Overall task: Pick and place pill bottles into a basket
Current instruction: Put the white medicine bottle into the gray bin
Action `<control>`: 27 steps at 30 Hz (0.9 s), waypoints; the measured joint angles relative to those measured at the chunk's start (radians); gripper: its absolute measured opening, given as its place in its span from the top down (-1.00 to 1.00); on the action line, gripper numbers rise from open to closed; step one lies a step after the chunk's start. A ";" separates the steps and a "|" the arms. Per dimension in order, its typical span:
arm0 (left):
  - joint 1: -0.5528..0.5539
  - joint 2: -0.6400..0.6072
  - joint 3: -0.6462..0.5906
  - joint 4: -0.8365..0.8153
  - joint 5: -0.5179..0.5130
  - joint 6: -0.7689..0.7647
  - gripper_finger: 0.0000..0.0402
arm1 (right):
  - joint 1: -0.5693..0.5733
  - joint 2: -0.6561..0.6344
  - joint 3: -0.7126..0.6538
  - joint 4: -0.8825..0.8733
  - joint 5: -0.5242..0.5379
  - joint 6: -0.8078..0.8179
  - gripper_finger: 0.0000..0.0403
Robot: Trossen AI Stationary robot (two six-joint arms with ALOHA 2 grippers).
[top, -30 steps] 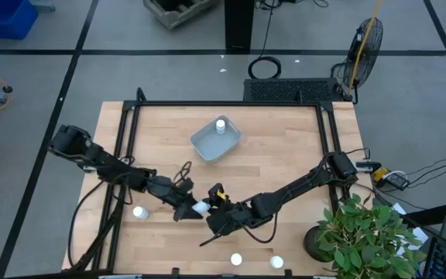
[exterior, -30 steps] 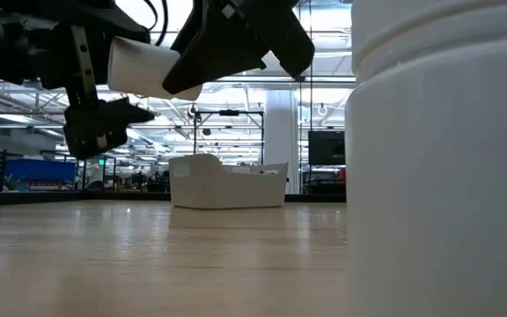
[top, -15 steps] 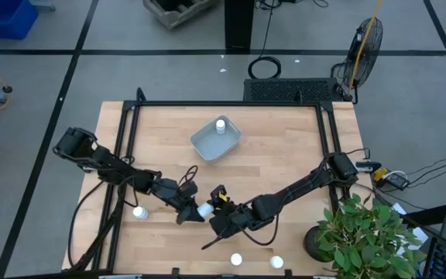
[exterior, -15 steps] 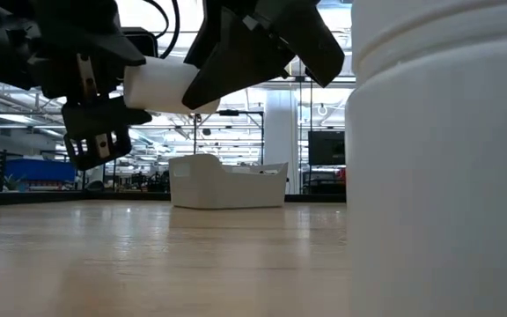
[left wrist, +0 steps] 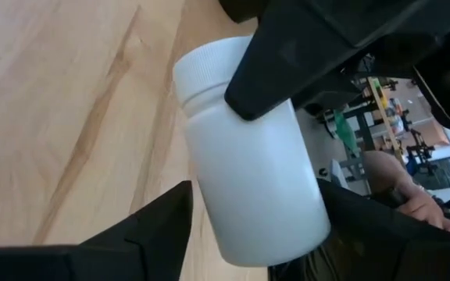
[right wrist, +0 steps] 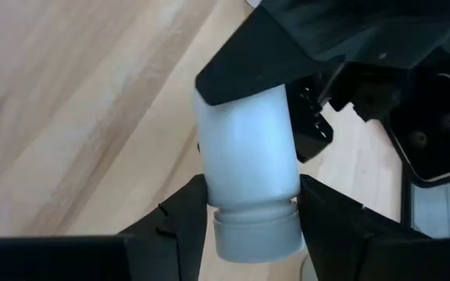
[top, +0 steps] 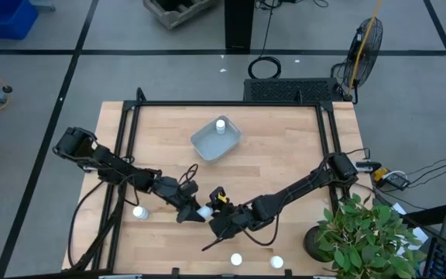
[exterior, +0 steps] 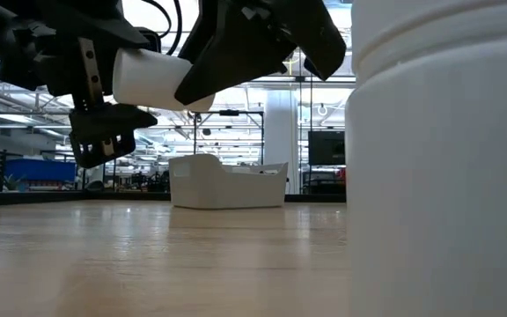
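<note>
Open wooden table (top: pixel 285 147) across the upper right and centre right of the high view; free passage there. Basket (top: pixel 216 140) at upper centre, one pill bottle (top: pixel 221 125) inside, bare boards on all sides. Lower centre crowded: left gripper (top: pixel 193 212) and right gripper (top: pixel 210 219) meeting tip to tip around a raised bottle (top: pixel 204 210), both arms slanting in from the table's side edges. Loose bottles as obstacles: one at lower left (top: pixel 138 212) just beside the left arm, two along the bottom edge (top: pixel 236 260) (top: pixel 276 263). Potted plant (top: pixel 366 232) blocking the lower right corner.
</note>
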 joint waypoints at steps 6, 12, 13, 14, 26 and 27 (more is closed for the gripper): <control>-0.001 0.000 0.000 -0.018 -0.002 0.014 -0.22 | 0.000 0.001 0.000 0.013 -0.003 -0.002 0.18; -0.002 -0.001 0.000 -0.023 0.015 0.037 0.11 | 0.002 0.002 0.000 0.033 -0.022 0.013 0.14; -0.003 -0.001 0.000 -0.023 0.015 0.046 0.11 | 0.002 0.002 0.000 0.032 -0.022 0.023 0.14; -0.006 -0.001 0.000 -0.024 0.015 0.056 0.11 | 0.002 0.002 0.000 0.033 -0.022 0.037 0.12; -0.091 0.001 0.000 -0.089 -0.156 0.273 0.11 | 0.013 -0.081 0.002 0.074 -0.024 0.161 -0.14; -0.101 0.002 -0.001 -0.097 -0.180 0.292 0.11 | 0.013 -0.089 0.002 0.074 -0.024 0.184 -0.14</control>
